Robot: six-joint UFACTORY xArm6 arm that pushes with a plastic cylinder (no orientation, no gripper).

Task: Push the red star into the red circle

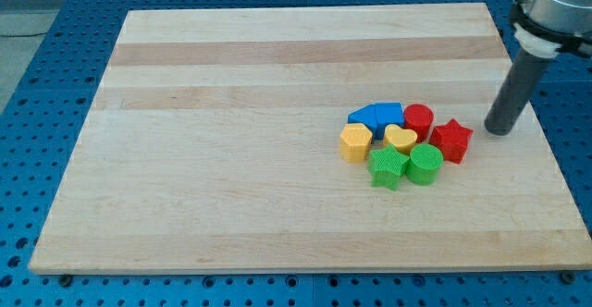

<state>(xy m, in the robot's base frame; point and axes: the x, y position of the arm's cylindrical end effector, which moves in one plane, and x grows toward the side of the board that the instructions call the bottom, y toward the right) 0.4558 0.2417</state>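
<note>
The red star (452,141) lies on the wooden board (231,159) at the right end of a tight cluster of blocks. The red circle (418,120) stands just to the star's upper left, very near it or touching. My tip (499,130) rests on the board to the right of the red star, a short gap away and slightly higher in the view. The dark rod rises from it toward the view's top right corner.
The cluster also holds a blue block (376,116), a yellow hexagon-like block (355,143), a yellow heart (400,140), a green star (388,168) and a green circle (425,164). The board's right edge (546,141) is near my tip. Blue perforated table surrounds the board.
</note>
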